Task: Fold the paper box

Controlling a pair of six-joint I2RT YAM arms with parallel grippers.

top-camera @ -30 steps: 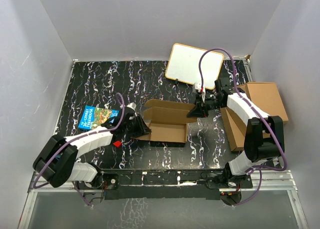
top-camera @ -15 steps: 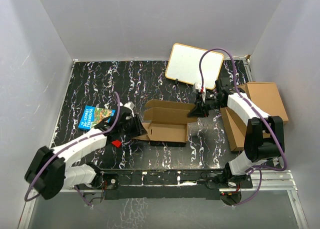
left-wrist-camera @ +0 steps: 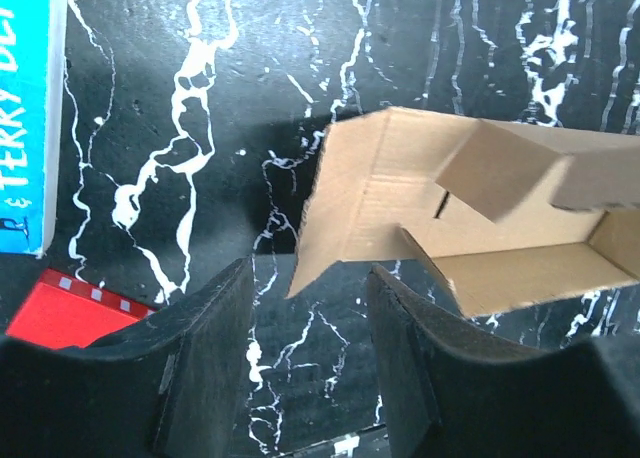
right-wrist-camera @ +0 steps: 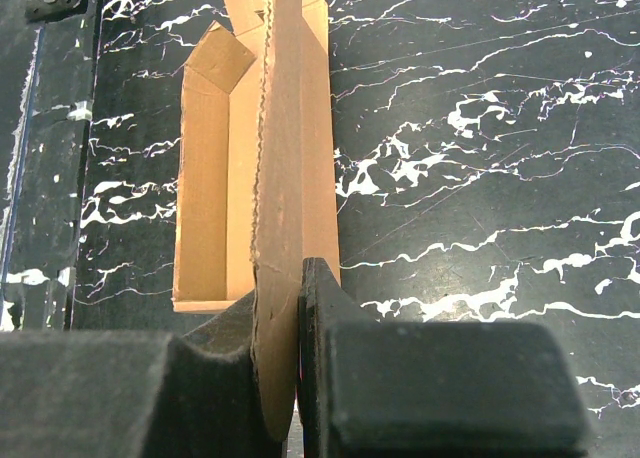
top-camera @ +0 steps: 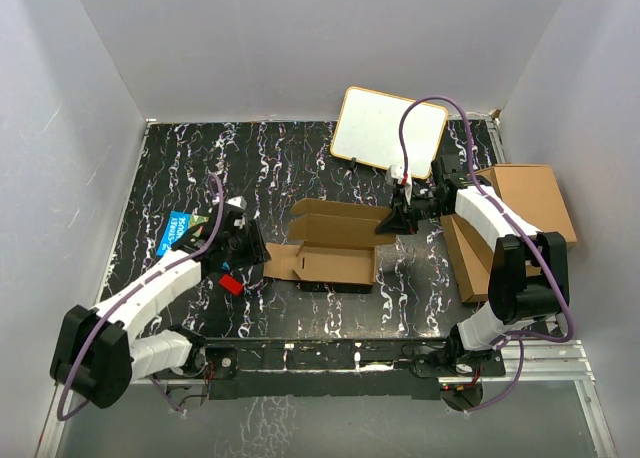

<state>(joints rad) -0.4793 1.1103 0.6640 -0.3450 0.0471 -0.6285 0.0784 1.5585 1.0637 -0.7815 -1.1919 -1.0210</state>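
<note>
The paper box [top-camera: 335, 250] is a shallow brown cardboard tray lying mid-table, with its long back wall raised and its left end flap [top-camera: 283, 261] spread outward. My left gripper [top-camera: 252, 246] sits just left of that flap. In the left wrist view it [left-wrist-camera: 308, 278] is open with only table between the fingers, and the flap's corner [left-wrist-camera: 350, 203] lies just ahead. My right gripper [top-camera: 393, 223] is at the box's right end. Seen from the right wrist it [right-wrist-camera: 285, 298] is shut on the edge of an upright cardboard panel [right-wrist-camera: 290, 128].
A blue picture book [top-camera: 186, 231] [left-wrist-camera: 25, 108] lies left of my left gripper, with a small red piece [top-camera: 231, 284] [left-wrist-camera: 75, 313] near it. A white board [top-camera: 388, 128] leans at the back. Larger brown boxes [top-camera: 520, 213] are stacked at the right edge.
My left gripper has opened, let go of the box's left end flap and drawn back to the left. The flap has dropped outward. The right gripper has held still.
</note>
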